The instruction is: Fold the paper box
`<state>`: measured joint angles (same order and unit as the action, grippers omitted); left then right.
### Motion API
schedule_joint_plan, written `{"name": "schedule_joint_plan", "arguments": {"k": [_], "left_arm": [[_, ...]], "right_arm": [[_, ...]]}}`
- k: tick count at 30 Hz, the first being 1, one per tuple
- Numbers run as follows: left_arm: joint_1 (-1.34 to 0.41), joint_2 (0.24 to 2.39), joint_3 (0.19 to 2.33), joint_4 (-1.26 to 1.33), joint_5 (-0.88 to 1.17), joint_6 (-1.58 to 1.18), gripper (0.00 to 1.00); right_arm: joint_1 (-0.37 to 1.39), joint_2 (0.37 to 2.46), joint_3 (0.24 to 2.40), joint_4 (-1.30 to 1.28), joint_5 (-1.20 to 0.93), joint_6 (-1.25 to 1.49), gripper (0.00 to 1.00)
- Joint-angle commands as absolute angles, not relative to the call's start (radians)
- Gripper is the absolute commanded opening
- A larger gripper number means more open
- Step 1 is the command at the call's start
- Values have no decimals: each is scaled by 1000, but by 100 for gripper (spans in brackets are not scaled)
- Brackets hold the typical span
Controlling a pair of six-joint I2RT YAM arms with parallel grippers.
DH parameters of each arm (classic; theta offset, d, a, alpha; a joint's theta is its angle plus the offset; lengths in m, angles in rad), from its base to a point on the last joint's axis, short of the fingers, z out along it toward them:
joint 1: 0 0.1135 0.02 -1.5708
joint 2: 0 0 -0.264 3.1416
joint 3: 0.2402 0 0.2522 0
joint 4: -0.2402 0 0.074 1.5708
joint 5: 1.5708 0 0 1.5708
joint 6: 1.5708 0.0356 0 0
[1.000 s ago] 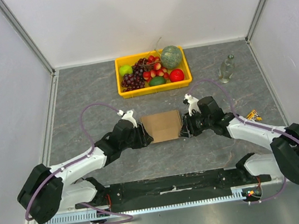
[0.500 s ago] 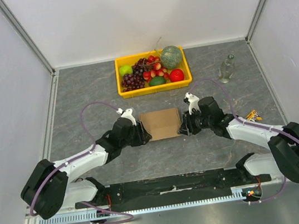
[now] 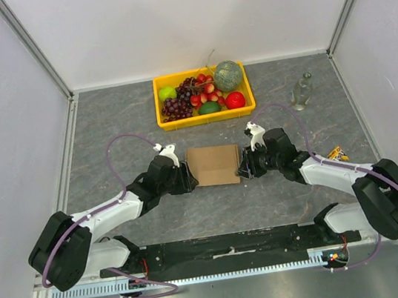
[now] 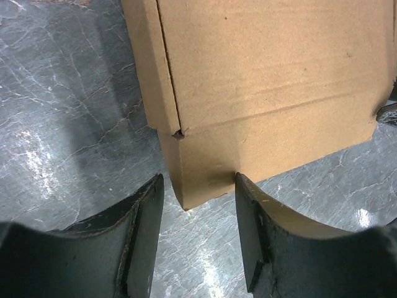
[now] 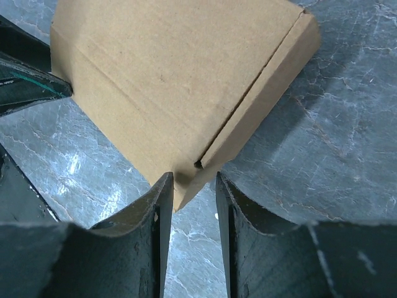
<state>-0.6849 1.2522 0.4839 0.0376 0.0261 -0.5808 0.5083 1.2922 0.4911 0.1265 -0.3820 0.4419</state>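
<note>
The paper box (image 3: 214, 164) is a closed, shallow brown cardboard box lying between my two grippers in the top view. My left gripper (image 3: 191, 178) is at its left near corner and stands open. In the left wrist view that corner of the box (image 4: 273, 68) pokes between the jaws; the right finger (image 4: 260, 230) touches the cardboard and the left finger (image 4: 139, 230) stands just off it. My right gripper (image 3: 243, 166) is at the right near corner. In the right wrist view the left fingertip of this gripper (image 5: 191, 177) touches the box (image 5: 167, 68) and the right one stands just off it.
A yellow crate (image 3: 206, 119) full of fruit stands behind the box. A clear bottle (image 3: 301, 92) stands at the back right. White walls close in the grey stone-patterned table on three sides.
The box has shifted slightly away from the arm bases and turned a little. Both grippers followed it forward. The left jaws have widened slightly.
</note>
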Motion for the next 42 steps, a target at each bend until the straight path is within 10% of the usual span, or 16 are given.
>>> {"name": "schedule_joint_plan", "arguments": {"k": [1,26,42], "left_arm": [[-673,1239,494,34,3,-528,56],[-646,1338,528,66,-25,-503,56],[-646,1370,555,71,-31,-505,56]], "right_arm": [[500,1307,485,189,-374,453,40],[482,1261,636,130,-250,394,55],[480,1615,816,406,-379,382,28]]}}
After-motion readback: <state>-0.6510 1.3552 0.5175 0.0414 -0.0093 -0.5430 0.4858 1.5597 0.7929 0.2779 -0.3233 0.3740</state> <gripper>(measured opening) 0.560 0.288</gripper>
